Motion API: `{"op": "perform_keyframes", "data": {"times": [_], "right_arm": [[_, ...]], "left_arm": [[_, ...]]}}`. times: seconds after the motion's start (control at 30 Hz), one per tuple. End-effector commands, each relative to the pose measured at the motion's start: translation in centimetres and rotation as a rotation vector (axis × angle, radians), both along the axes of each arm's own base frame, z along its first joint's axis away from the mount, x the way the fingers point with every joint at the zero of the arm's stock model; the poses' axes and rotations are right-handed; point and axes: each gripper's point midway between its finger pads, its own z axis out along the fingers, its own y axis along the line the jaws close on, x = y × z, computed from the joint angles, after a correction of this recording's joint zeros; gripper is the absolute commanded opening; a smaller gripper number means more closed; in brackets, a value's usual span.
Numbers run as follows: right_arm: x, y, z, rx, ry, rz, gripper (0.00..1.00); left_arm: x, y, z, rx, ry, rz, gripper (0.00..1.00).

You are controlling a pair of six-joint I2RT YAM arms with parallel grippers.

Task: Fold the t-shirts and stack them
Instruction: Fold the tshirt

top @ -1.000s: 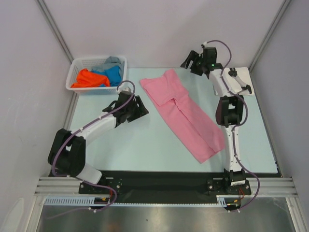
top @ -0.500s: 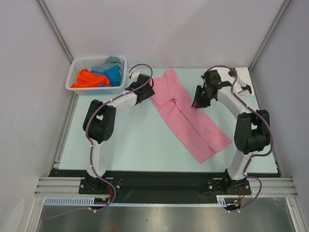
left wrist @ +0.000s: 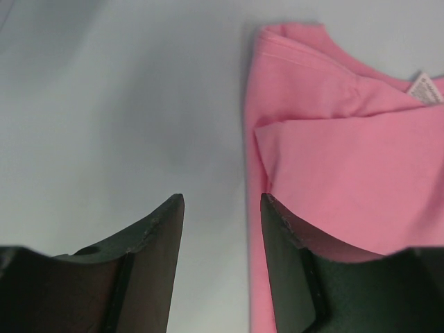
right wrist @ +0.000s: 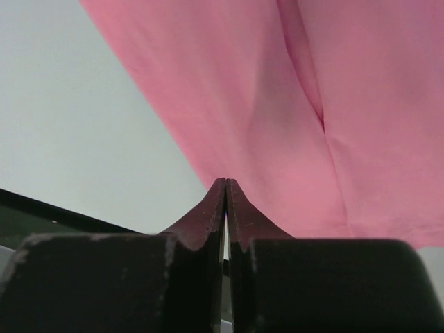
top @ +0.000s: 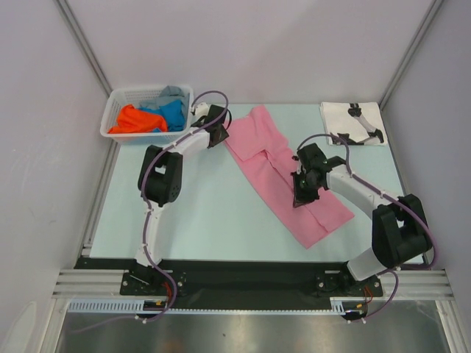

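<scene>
The pink t-shirt [top: 283, 173] lies flat on the table as a long strip, folded lengthwise and running from back centre to front right. My left gripper [top: 219, 134] is at its far left corner. In the left wrist view it [left wrist: 222, 201] is open and straddles the shirt's [left wrist: 347, 159] side edge, one finger over cloth and the other over bare table. My right gripper [top: 298, 198] hangs over the strip's middle. Its jaws [right wrist: 225, 182] are shut, tips at the pink cloth's [right wrist: 277, 104] edge, with no cloth showing between them.
A white lattice basket [top: 188, 93] at the back left holds orange [top: 132, 120], blue [top: 174, 114] and grey [top: 171, 93] t-shirts. A folded white t-shirt with black print [top: 352, 123] lies at the back right. Grey walls close in both sides.
My left arm reached up to the shirt's far left corner and its jaws narrowed. My right arm swung from the back right down over the strip's middle and shut.
</scene>
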Motion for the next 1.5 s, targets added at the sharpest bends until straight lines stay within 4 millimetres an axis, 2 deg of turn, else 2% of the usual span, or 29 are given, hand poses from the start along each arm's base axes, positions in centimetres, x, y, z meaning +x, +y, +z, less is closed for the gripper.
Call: {"op": "perform_keyframes", "data": {"times": [0.0, 0.2, 0.33, 0.4, 0.5, 0.6, 0.63, 0.67, 0.73, 0.83, 0.9, 0.93, 0.97, 1.0, 1.07, 1.1, 1.17, 1.27, 1.3, 1.33, 1.37, 1.4, 1.43, 1.47], "right_arm": [[-0.9, -0.3, -0.8, -0.027, 0.004, -0.007, 0.01], [-1.9, -0.1, -1.2, -0.038, 0.010, -0.035, 0.00], [-2.1, -0.5, -1.9, -0.083, 0.005, -0.048, 0.00], [-2.2, -0.8, -2.6, -0.101, 0.014, -0.051, 0.00], [-2.6, -1.0, -3.3, -0.127, 0.030, -0.053, 0.00], [-3.0, -0.6, -3.2, -0.128, 0.030, -0.051, 0.00], [-2.8, -0.6, -2.5, -0.121, 0.004, -0.058, 0.01], [-2.9, -0.4, -2.2, -0.111, -0.008, -0.055, 0.08], [-2.9, -0.2, -1.2, -0.091, -0.029, -0.049, 0.16], [-3.8, 0.1, -1.1, -0.084, 0.008, -0.008, 0.35], [-4.5, 0.1, -1.1, -0.093, 0.026, 0.020, 0.49], [-5.2, -0.1, -1.2, -0.102, 0.050, 0.027, 0.52], [-5.5, -0.2, -1.2, -0.111, 0.059, 0.031, 0.55], [-6.0, -0.2, -1.4, -0.117, 0.070, 0.049, 0.61], [-6.8, -0.4, -1.9, -0.133, 0.097, 0.067, 0.63], [-7.0, -0.3, -2.1, -0.133, 0.107, 0.079, 0.63], [-7.9, 0.7, -2.6, -0.104, 0.133, 0.125, 0.62], [-8.5, 1.4, -3.2, -0.105, 0.151, 0.162, 0.58], [-8.8, 1.5, -3.6, -0.112, 0.165, 0.165, 0.53], [-9.0, 1.9, -3.8, -0.109, 0.170, 0.176, 0.49], [-9.2, 2.1, -3.9, -0.107, 0.179, 0.181, 0.47], [-9.4, 2.1, -4.2, -0.111, 0.190, 0.181, 0.43], [-9.5, 2.0, -4.5, -0.127, 0.199, 0.179, 0.42], [-9.7, 1.9, -4.7, -0.140, 0.205, 0.182, 0.42]], "left_arm": [[1.2, 0.2, 0.2, -0.031, -0.011, 0.022, 0.54], [2.4, -0.8, -1.5, -0.103, -0.014, -0.022, 0.55], [2.6, -0.5, -2.3, -0.156, -0.001, 0.010, 0.55], [2.7, -0.3, -3.0, -0.188, 0.017, 0.034, 0.52], [2.6, -0.1, -4.2, -0.238, 0.048, 0.036, 0.38], [2.8, -0.1, -4.5, -0.257, 0.052, 0.023, 0.37], [2.9, -0.1, -4.4, -0.255, 0.048, 0.020, 0.34], [3.0, -0.1, -4.3, -0.258, 0.042, 0.016, 0.31], [3.4, 0.1, -4.1, -0.262, 0.028, 0.012, 0.21], [4.3, 0.5, -3.9, -0.259, 0.016, 0.004, 0.07], [5.5, 0.7, -3.4, -0.245, -0.001, -0.012, 0.03], [5.9, 1.0, -3.3, -0.240, -0.002, -0.016, 0.00], [6.6, 0.9, -2.2, -0.234, -0.026, -0.033, 0.00], [6.7, 0.8, -2.5, -0.232, -0.022, -0.044, 0.03], [7.0, 0.8, -1.9, -0.223, -0.032, -0.067, 0.10], [6.9, 0.8, -1.2, -0.223, -0.037, -0.068, 0.26], [5.9, 0.4, -0.8, -0.231, -0.016, -0.090, 0.44], [4.3, 0.3, -0.4, -0.219, 0.023, -0.118, 0.52], [3.8, 0.3, 0.0, -0.214, 0.027, -0.127, 0.55], [3.5, 0.0, 1.9, -0.215, 0.001, -0.145, 0.56], [2.4, 0.2, 1.6, -0.197, 0.022, -0.160, 0.58], [1.8, 0.0, 2.0, -0.192, 0.025, -0.172, 0.60], [1.2, -0.2, 4.3, -0.201, -0.004, -0.190, 0.60], [0.1, -0.1, 3.9, -0.195, 0.022, -0.201, 0.60]]}}
